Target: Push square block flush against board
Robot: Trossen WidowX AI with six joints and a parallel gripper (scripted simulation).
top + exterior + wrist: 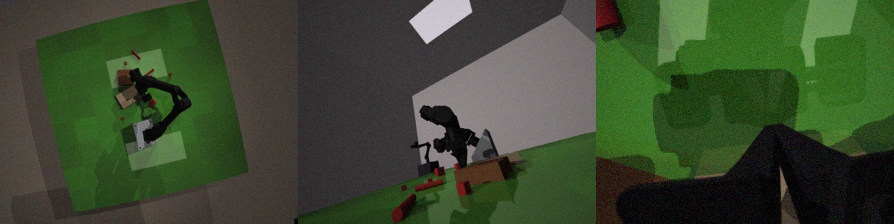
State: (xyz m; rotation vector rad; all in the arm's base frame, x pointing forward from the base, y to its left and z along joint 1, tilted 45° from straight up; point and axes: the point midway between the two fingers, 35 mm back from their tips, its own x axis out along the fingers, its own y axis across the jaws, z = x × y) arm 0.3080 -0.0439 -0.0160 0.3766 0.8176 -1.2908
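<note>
The brown square block (123, 77) (481, 172) lies on the green mat, with the tan board (124, 101) (515, 157) just below it in the top view, turned at an angle to it. Their near corners are close; I cannot tell whether they touch. My gripper (134, 73) (462, 164) (774, 132) is shut and empty. It is low over the mat at the block's right side. In the wrist view a corner of the block (616, 181) shows at the lower left, beside the shut fingers.
Red rods (135, 54) (149, 72) (428, 184) and a red cylinder (404, 207) lie around the block. Small red cubes (152, 102) (122, 118) (463, 187) (439, 171) are scattered near the board. The arm's white base plate (139, 130) stands below the board.
</note>
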